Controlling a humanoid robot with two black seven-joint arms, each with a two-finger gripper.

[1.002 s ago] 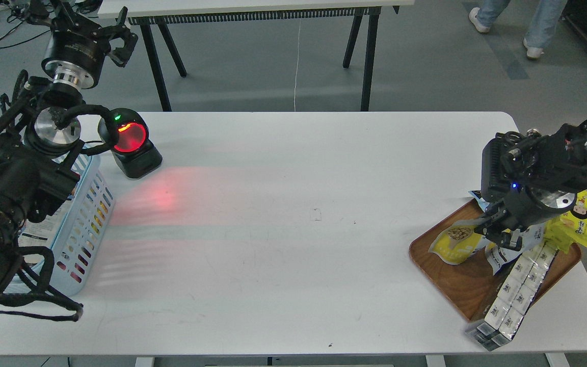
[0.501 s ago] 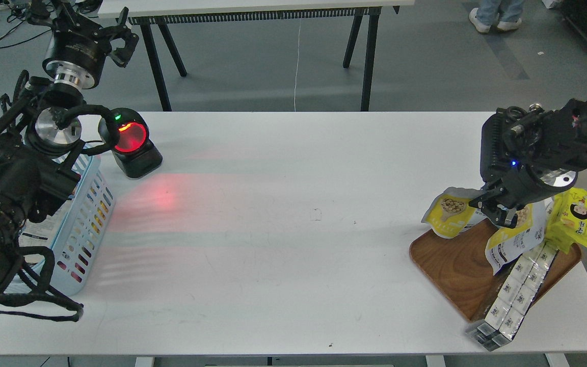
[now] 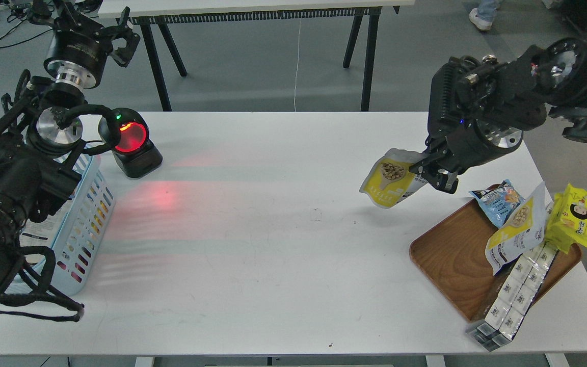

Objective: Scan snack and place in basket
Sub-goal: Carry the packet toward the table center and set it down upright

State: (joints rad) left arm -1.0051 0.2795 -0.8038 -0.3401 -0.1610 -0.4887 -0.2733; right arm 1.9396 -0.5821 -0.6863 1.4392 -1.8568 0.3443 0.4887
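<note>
We are holding the snack [image 3: 389, 178] in the air with our right gripper [image 3: 432, 175], whose jaws are clenched on the pouch's right edge. The pouch is hanging tilted above the surface [image 3: 283, 244], up and to the left of the tray [image 3: 451, 255], clear of both. Its printed face, yellow with a picture of tan beans, is turned toward us.

The tray is lying at the right end of the surface, with its near corner stopping short of the surface's near edge. Leaning together on the tray's far right part are a pale blue packet [image 3: 497, 201], a second white and yellow pouch [image 3: 517, 229] and a bright yellow pack [image 3: 575, 216] with a cartoon face. A long strip of small white packs [image 3: 515, 295] is running along the tray's right side down to its near corner.

Far to the left of the tray, the scanner [image 3: 129, 142] is standing near the surface's back left corner, its window glowing red and throwing a red patch onto the surface in front of it. The basket [image 3: 87, 214] is sitting just left of the scanner at the left edge, partly hidden behind our left arm. Our left gripper [image 3: 115, 35] is raised beyond the surface's back edge, above the scanner; its jaws are wide open.
</note>
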